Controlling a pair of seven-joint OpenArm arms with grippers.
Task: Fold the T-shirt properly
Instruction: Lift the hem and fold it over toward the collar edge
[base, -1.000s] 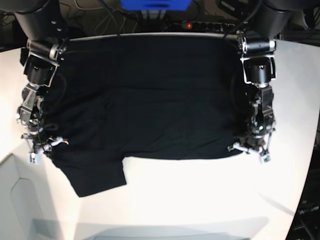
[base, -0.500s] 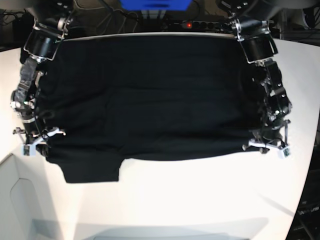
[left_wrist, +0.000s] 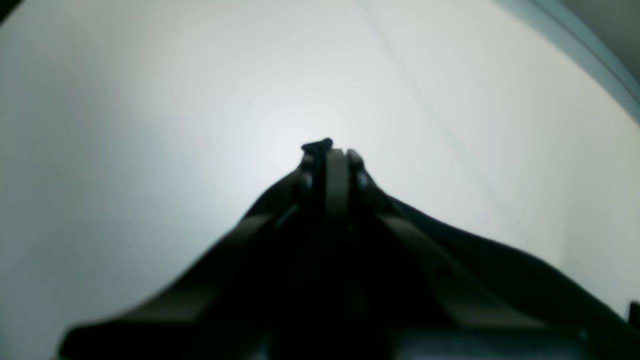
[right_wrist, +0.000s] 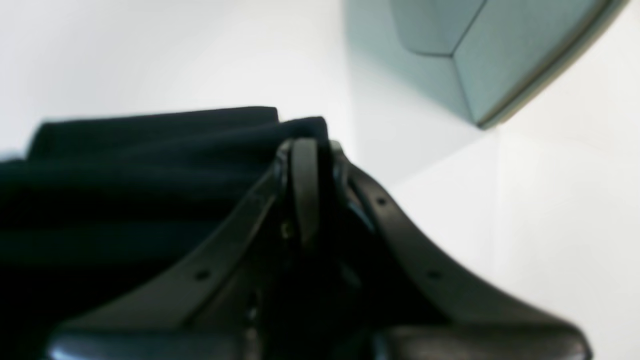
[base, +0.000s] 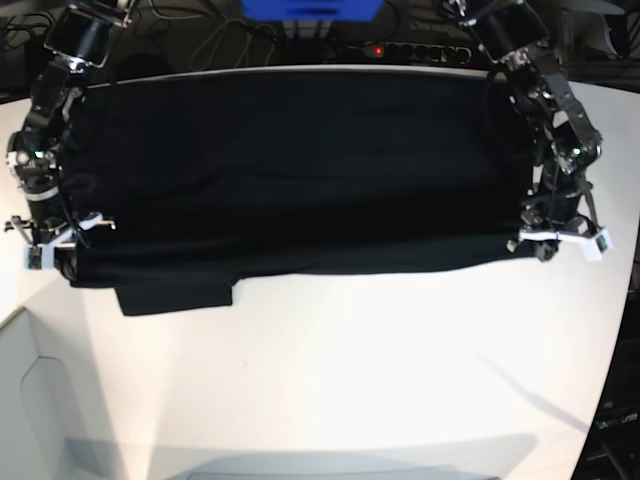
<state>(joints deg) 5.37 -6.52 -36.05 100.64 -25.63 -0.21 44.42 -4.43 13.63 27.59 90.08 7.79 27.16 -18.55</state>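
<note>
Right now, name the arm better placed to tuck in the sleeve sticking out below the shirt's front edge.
Right, probably. The sleeve lies just beside the right gripper, which is shut on the T-shirt corner. The left gripper grips the far opposite corner across the table.

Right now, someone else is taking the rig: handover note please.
Left pincer: shut on the shirt's near edge, on the right side of the base view.
Right pincer: shut on the shirt at the opposite end.
Shirt: stretched taut between both arms over the white table, one sleeve sticking out toward the front.
Done: grasped and spread.
Left: all folds, sleeve included.
</note>
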